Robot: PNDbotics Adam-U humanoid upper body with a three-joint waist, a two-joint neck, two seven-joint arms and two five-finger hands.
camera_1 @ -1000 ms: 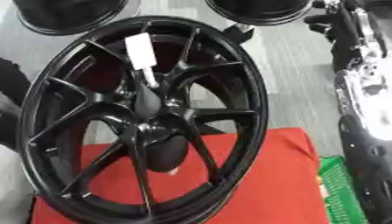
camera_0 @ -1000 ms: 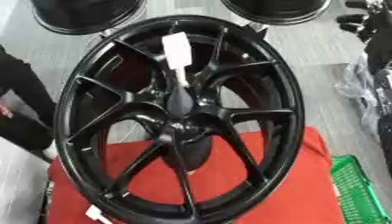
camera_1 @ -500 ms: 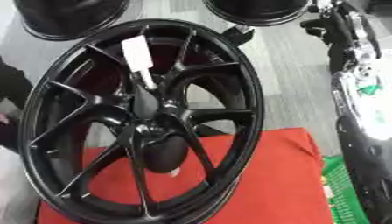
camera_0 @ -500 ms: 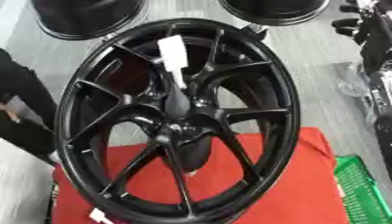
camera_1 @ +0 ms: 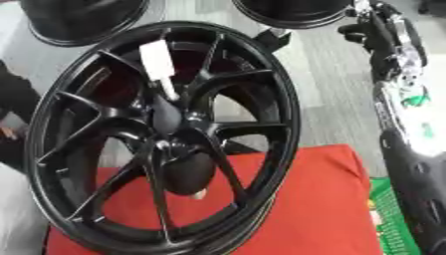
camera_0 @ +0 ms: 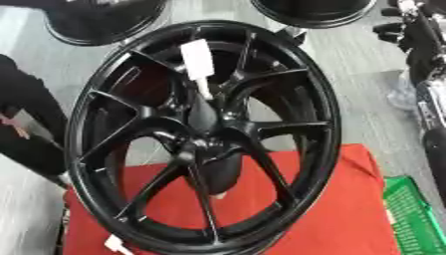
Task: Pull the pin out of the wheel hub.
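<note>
While it stands tilted on its rim, the black multi-spoke wheel (camera_0: 205, 137) fills most of both eye views, its lower edge resting on a red cloth (camera_0: 331, 219) and its upper edge leaning away toward the grey floor (camera_1: 331, 99). At the hub (camera_0: 205, 144), where the spokes meet, a dark rounded shape shows through the centre with a small pale tip just below it; whether this is the pin cannot be told. A white tag (camera_0: 197, 60) hangs over the upper spokes, with a thin white stem running down toward the hub. The left robot hand cannot be made out, so how its fingers stand cannot be told; the right hand shows with its fingers at the top right, at the end of a black and silver arm (camera_1: 396, 99) that runs down the right edge. Two more black rims (camera_0: 104, 20) lie at the far edge, and a green crate (camera_0: 414, 214) sits beside the cloth's right side.
</note>
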